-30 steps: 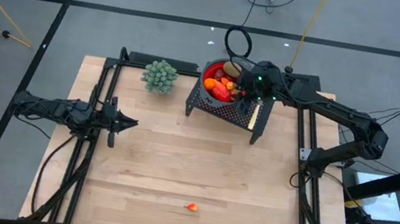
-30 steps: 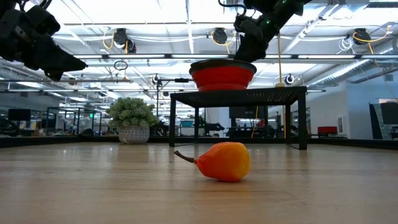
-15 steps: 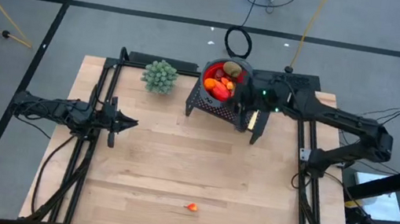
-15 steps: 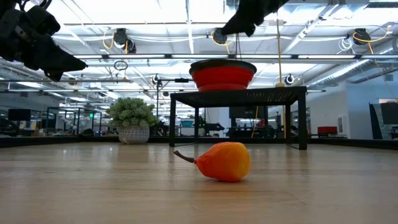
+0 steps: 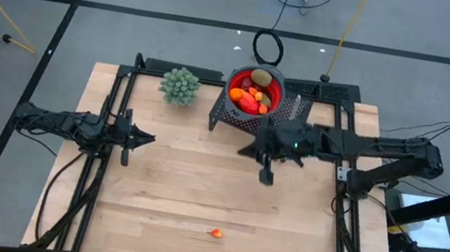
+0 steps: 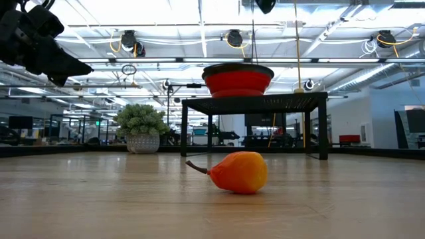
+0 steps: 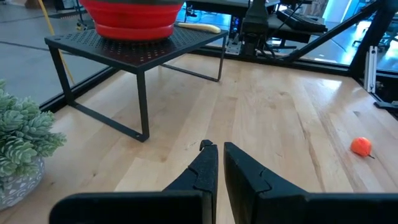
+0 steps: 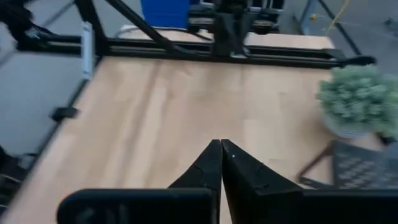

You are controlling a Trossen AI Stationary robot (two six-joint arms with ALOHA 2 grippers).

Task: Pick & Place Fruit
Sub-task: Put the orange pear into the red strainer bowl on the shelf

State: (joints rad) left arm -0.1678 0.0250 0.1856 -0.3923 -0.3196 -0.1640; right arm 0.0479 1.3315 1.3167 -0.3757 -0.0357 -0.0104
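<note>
A small red-orange-yellow pear-shaped fruit lies on its side on the bare wood near the table's near edge, with its stem showing in the low view; the left wrist view also shows this fruit. A red bowl holding several fruit pieces stands on a black mesh stand at the far middle. My right gripper hovers shut over the table just in front of the stand, pointing left. My left gripper waits shut at the table's left. Neither holds anything.
A pale green knobbly plant in a pot stands left of the stand at the far edge. Black frame rails run along the table's left and right sides. Bare wood lies between the stand and the lone fruit.
My right gripper has lifted from above the red bowl and swung toward the near edge. It now hovers over the table in front of the stand and has turned to point left. The fruit on the table has stayed put.
</note>
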